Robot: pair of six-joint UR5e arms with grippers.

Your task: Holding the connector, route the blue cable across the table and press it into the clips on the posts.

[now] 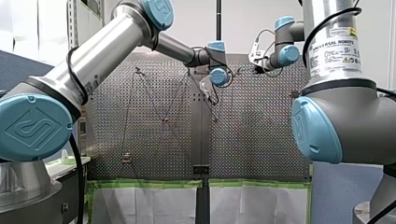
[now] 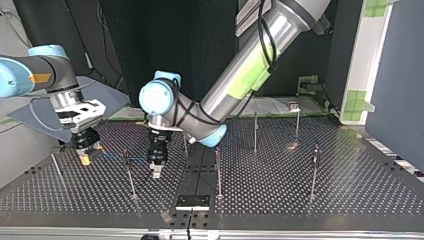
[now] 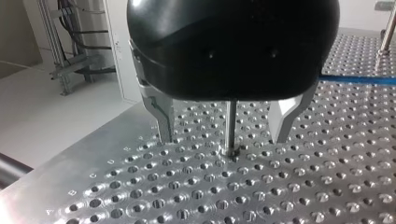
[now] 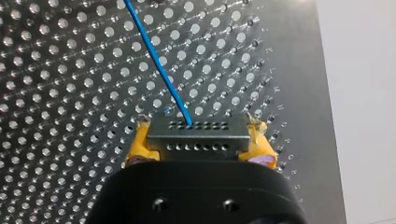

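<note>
Right wrist view shows the connector (image 4: 197, 135) clamped in my right claw (image 4: 198, 143), the blue cable (image 4: 159, 65) running off it over the surface (image 4: 70, 70). Near the connector, my left claw (image 3: 223, 135) stands wide astride a post (image 3: 230, 122). Routing looks barely begun; next the cable needs carrying to a clip.

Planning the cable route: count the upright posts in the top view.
7 posts: two at the view's left, two in the middle, three at its right; my left arm may hide more.
</note>
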